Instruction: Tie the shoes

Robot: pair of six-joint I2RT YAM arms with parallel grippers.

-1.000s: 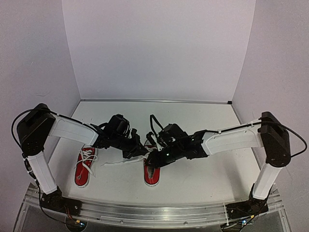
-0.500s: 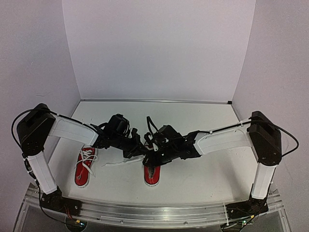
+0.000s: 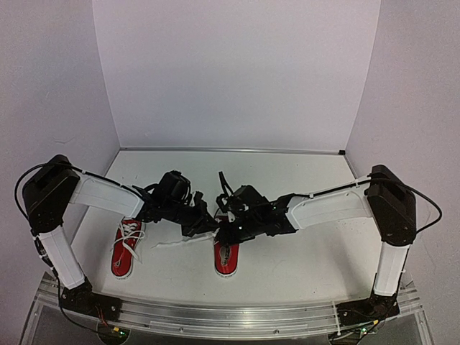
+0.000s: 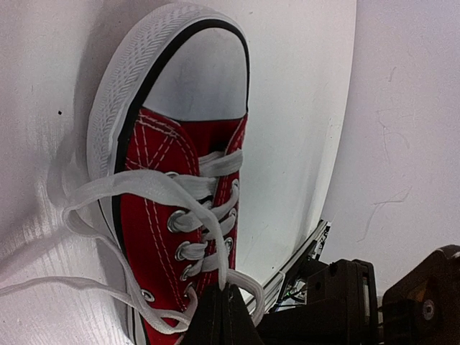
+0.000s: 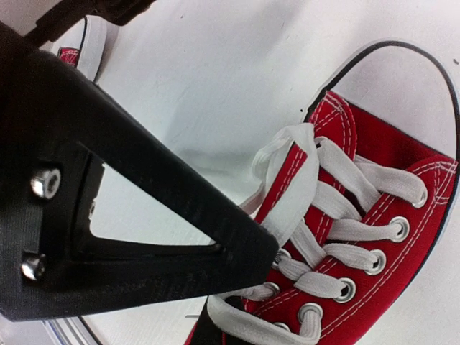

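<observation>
Two red sneakers with white laces and toe caps lie on the white table. One shoe (image 3: 123,253) lies at the near left with no gripper on it. The middle shoe (image 3: 226,260) sits under both grippers, which meet over its laces. My left gripper (image 3: 208,224) is shut on a lace strand (image 4: 215,244) that runs up from its fingertips (image 4: 223,295) across the eyelets. My right gripper (image 3: 228,224) is shut at the shoe's side (image 5: 374,237), its tip (image 5: 267,251) against a lace loop (image 5: 295,172) that seems pinched. A loose lace end (image 3: 176,243) trails left on the table.
White walls close the table at the back and both sides. An aluminium rail (image 3: 230,316) runs along the near edge. The right arm's dark body (image 4: 345,302) shows close beside the left gripper. The left shoe's sole (image 5: 90,47) shows at the top left of the right wrist view.
My right arm has swung left, bringing its gripper closer to the left gripper over the middle shoe's laces. The left arm has barely moved.
</observation>
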